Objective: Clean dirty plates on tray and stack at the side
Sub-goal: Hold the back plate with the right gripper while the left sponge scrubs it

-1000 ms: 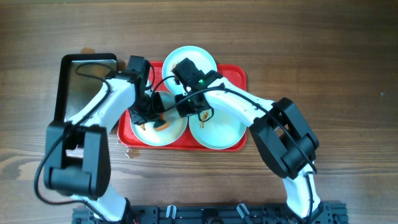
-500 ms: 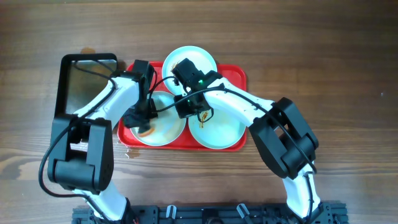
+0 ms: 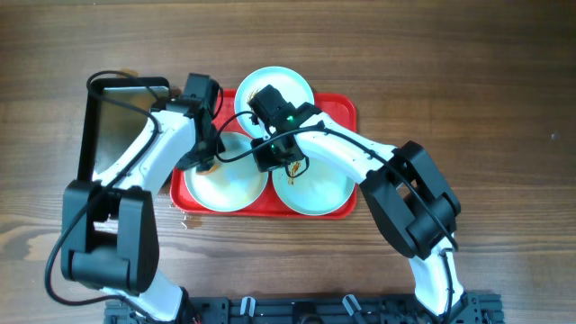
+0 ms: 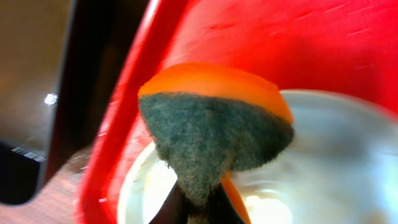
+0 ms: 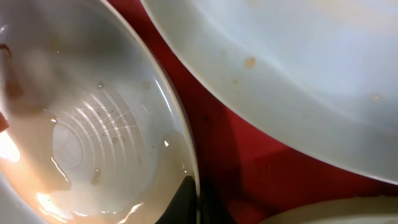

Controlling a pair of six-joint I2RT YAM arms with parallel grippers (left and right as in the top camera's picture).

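the tray (image 3: 343, 115) is seen beneath both grippers, and three plates are carried on it. the wet plate (image 3: 229, 187) is gripped at its edge by the right gripper (image 5: 191, 200), whose fingers are closed on the rim; ridged rings and a film of water are shown in its bowl in the right wrist view. a second plate (image 3: 322, 193) is set just to the outer side of the right gripper, touching the wet plate or nearly so. a third plate (image 3: 288, 83) is placed beyond that gripper, at the tray's far edge. a sponge (image 4: 214, 134), orange-backed with a dark scouring face, is pinched between the fingers of the left gripper (image 3: 206, 162) and is held over the wet plate's rim by the tray's edge. a dark metal tray (image 3: 126, 126) is laid on the table (image 3: 468, 81) just outside the left gripper.
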